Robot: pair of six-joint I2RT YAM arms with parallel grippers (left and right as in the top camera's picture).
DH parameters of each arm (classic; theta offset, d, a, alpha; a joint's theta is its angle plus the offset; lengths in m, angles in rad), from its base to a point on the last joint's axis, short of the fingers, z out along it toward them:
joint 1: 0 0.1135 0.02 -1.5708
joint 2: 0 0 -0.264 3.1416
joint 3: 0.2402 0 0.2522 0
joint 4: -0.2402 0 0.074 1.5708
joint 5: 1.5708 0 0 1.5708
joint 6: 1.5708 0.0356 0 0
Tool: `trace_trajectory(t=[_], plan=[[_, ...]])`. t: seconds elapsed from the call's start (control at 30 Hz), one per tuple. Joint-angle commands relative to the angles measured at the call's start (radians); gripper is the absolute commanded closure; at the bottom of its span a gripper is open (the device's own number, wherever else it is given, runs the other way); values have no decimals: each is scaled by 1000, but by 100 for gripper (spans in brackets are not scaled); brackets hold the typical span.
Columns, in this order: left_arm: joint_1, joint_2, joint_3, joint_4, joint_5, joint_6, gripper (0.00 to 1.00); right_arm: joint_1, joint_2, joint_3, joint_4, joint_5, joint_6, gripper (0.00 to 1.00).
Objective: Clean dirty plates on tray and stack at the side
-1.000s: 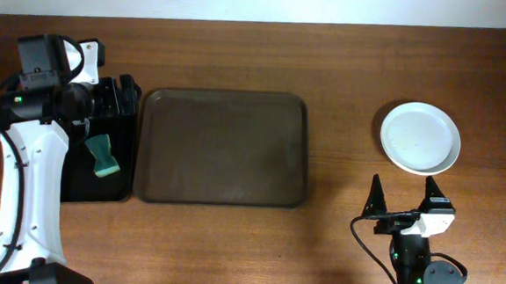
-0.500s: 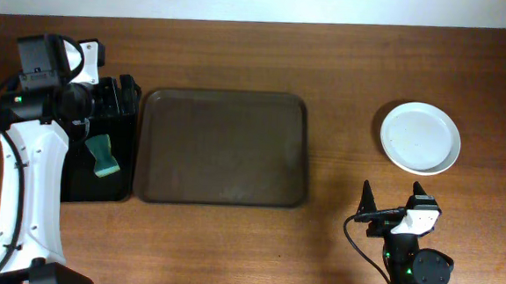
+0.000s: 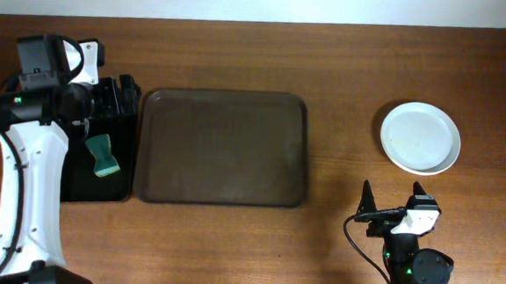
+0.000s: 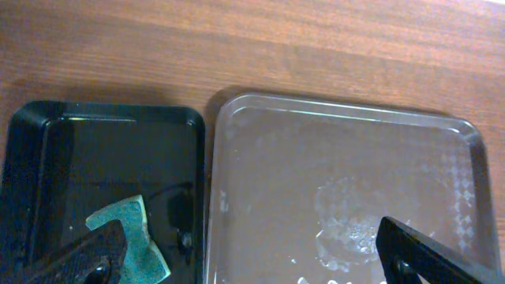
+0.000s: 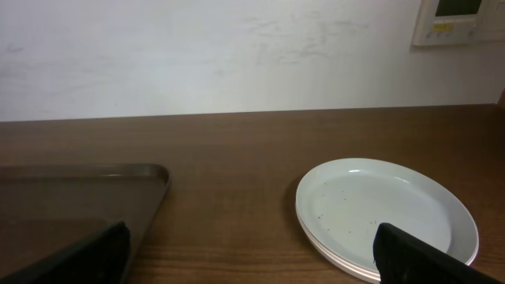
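Note:
The plates sit stacked on the table at the right, a white one on top; they also show in the right wrist view, with small dark specks. The dark brown tray lies in the middle with nothing on it; wet smears show on it in the left wrist view. My left gripper is open and empty, hovering over the seam between the black tray and the brown tray. My right gripper is open and empty, low near the front edge, just short of the plates.
A smaller black tray at the left holds a green sponge, also in the left wrist view. A white wall with a panel stands behind the table.
My right gripper has come down a little and then held still. The left arm has not moved.

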Motion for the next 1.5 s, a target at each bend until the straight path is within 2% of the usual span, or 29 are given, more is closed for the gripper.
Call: trace_trajectory(t=[0.0, 0.13, 0.27, 0.4, 0.5, 0.6, 0.7, 0.8, 1.03, 1.47], plan=[[-29, -120, 5, -7, -132, 32, 1, 6, -6, -6, -5, 4, 4, 2], [-114, -336, -76, 39, -159, 196, 1, 6, -6, -6, -5, 4, 4, 2], [-124, -595, -290, 238, -103, 196, 1, 6, -6, -6, -5, 4, 4, 2], [-127, -926, -660, 469, -98, 196, 1, 6, -6, -6, -5, 4, 4, 2], [-140, -1106, -861, 557, -100, 196, 1, 6, -6, -6, -5, 4, 4, 2], [-159, -1287, -1101, 728, -102, 196, 1, 6, -6, -6, -5, 4, 4, 2], [-159, -1460, -1271, 801, -102, 196, 1, 6, -6, -6, -5, 4, 4, 2], [-159, -1533, -1346, 814, -103, 196, 1, 6, -6, -6, -5, 4, 4, 2], [-158, -1533, -1449, 815, -126, 224, 1, 6, -6, -6, -5, 4, 4, 2], [-156, -1533, -1448, 802, -148, 237, 1, 6, -6, -6, -5, 4, 4, 2]])
